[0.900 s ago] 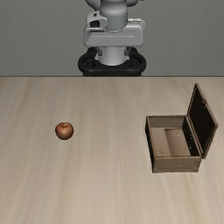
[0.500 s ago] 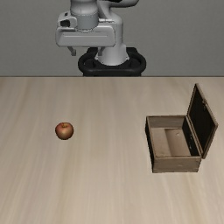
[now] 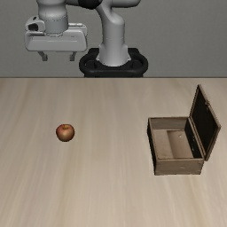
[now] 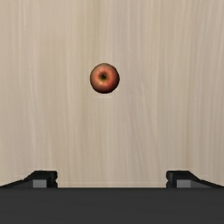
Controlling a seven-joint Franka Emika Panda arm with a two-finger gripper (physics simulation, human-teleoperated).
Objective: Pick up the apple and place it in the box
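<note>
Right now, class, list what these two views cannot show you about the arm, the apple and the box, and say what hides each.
Exterior view: the arm, upper links cut off by the top edge.
Exterior view: the box, lid's outer face turned away from the camera.
Both views: the apple, underside hidden by its own body.
Wrist view: the tool, fingers past their tips hidden by the gripper's own dark body.

The white two-finger gripper point(image 3: 56, 58) hangs above the pale wooden worktop point(image 3: 106, 182), fingers spread apart and holding nothing. The small round red apple point(image 3: 65, 132) lies on the exterior view's left, well apart from the brown wooden box point(image 3: 183, 135), whose lid stands open.
</note>
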